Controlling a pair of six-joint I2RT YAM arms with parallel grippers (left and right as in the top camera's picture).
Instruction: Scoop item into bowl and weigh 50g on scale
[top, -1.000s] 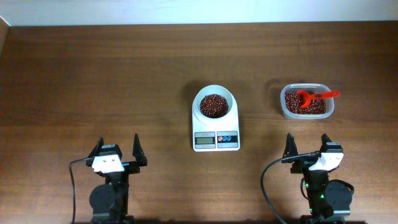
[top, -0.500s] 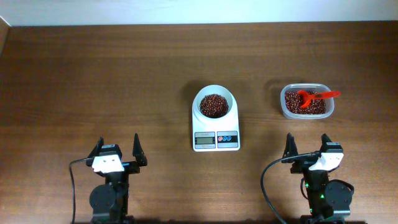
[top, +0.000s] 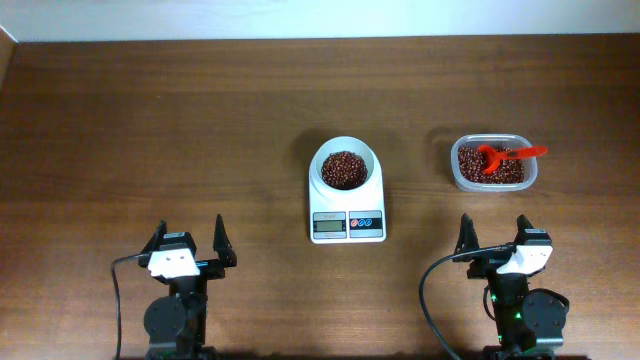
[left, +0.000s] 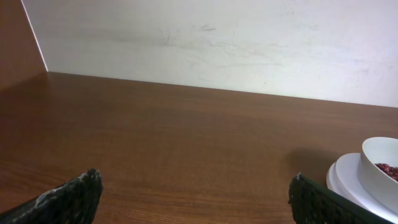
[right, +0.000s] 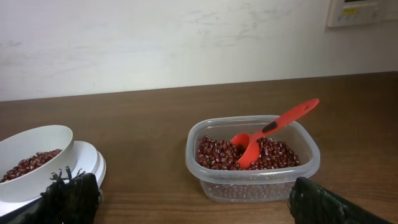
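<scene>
The beans (top: 343, 169) lie in a low dark heap inside the white bowl (top: 318, 170), and the bowl sits on the platform of the scale (top: 347, 203) at the middle of the desk (top: 150, 120). The scale's grey display (top: 328, 225) faces the arms, but its figures are too small to read, so I cannot tell how close the load is to the target weight. To the right of the scale and apart from it stands a clear plastic container (top: 456, 172) holding more of the same beans. A red scoop (top: 505, 155) rests in it, bowl end down among the beans and handle slanting up over the right rim. Both arms sit well back at the near edge of the desk. The left tool (top: 190, 236) has its fingers spread wide with nothing between them, and the right tool (top: 493, 228), in front of the container, is equally wide and empty. Neither touches anything. I judge this to be the checking stage: a portion is already in the bowl and the scoop is set down. If the reading is short, the next move calls for the right tool to reach forward, close on the raised handle and carry a small, level scoopful across to the bowl without nudging the scale; if it is over, some beans would need to come back out
</scene>
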